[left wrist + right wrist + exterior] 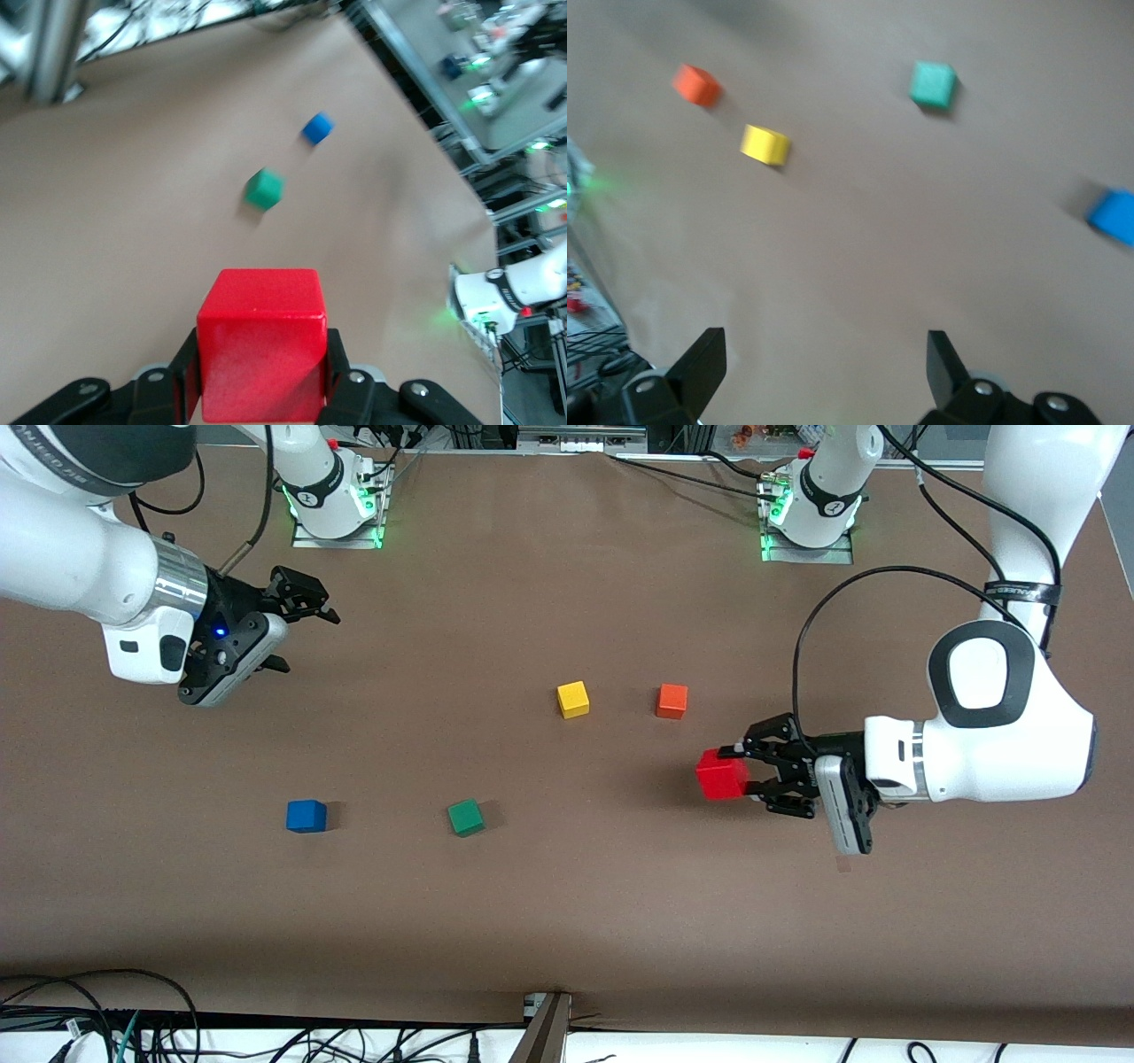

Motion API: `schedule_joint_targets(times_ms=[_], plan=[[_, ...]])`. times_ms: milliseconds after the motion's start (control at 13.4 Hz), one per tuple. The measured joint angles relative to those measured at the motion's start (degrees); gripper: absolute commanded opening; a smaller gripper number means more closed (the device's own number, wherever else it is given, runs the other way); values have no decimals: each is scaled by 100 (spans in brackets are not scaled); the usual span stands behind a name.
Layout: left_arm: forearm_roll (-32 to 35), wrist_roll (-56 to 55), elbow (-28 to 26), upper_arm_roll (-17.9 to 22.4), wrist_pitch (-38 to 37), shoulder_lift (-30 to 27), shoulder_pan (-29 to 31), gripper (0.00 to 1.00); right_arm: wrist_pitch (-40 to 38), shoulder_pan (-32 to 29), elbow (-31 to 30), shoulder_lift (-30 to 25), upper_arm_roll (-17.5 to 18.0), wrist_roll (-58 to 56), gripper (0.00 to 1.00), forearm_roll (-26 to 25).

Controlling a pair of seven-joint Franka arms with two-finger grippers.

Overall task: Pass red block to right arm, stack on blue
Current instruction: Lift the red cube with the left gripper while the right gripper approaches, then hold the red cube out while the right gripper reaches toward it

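My left gripper (742, 771) is shut on the red block (722, 775), held above the table toward the left arm's end. In the left wrist view the red block (261, 341) sits clamped between the two black fingers (341, 372). The blue cube (306, 816) rests on the table toward the right arm's end and also shows in the wrist views (317, 127) (1114, 217). My right gripper (310, 638) hangs open and empty over the table at the right arm's end, well apart from the blue cube. Its jaws (824, 345) stand wide over bare table.
A green cube (466, 817) lies beside the blue one, toward the middle. A yellow cube (573, 699) and an orange cube (671, 701) sit mid-table, farther from the front camera. The brown table's front edge (567, 1014) has cables below it.
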Motion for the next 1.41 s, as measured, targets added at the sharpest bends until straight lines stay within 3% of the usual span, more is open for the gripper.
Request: schedule_joint_targets(times_ms=[446,744,1116,1414], plan=[[-1811,2046,7,-219,782,124,-473,0,462,-158,-10,587,-23,-1385,100,1803],[-2273,2668,28,-240,1651,188,-1079,0,525,-393,-4,1232,-33,-2505,100,2911],[-2634,3165,146,-238,1944,340,-1307,0,664,-419,111,1433,-25,-2699,100,3256],[-2685,3285,275,-238,2077,473,-1384,0,662,-413,131,1434,-7,-1692,100,3512]])
